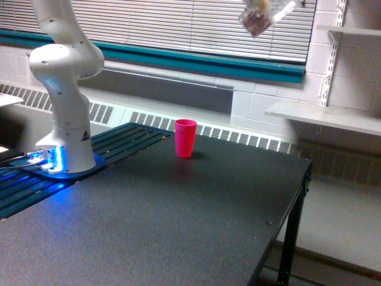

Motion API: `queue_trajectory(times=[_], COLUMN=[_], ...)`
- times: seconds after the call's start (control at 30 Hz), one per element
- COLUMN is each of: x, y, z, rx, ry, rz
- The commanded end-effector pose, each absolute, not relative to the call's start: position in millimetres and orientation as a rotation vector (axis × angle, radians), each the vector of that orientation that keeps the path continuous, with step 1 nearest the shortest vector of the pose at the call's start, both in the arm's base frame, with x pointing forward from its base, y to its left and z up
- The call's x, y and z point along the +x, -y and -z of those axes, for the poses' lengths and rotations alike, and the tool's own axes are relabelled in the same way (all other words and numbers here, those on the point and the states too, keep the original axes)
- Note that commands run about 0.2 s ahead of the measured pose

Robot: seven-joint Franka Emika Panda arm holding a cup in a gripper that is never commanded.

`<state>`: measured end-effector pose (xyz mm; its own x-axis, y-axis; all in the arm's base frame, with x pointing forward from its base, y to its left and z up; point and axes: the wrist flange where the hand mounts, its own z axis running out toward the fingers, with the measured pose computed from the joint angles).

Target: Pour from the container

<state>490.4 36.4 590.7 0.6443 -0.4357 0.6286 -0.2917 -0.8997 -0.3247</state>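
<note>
**A:** The container, was it anywhere near the surface (178, 226)?

**B:** No. The arm (62, 89) stood at the exterior view's left, and the clear cup (257, 18) hung tilted at the top edge, high above and well to the exterior view's right of the pink cup (185, 137).

**A:** And the fingers?

**B:** Closed on the clear cup.

**A:** So how should it have poured?

**B:** I'd have brought it down over the pink cup's mouth first, then tipped slowly.
</note>
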Motion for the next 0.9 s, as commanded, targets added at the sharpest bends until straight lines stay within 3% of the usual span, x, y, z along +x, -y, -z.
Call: queue_trajectory(times=[0.03,0.9], x=[473.5,416.2], y=[-69.5,-157.2], z=[-568.4,-504.2], rx=[-2.737,-2.82], ry=[-0.374,0.152], rz=[1.069,0.917])
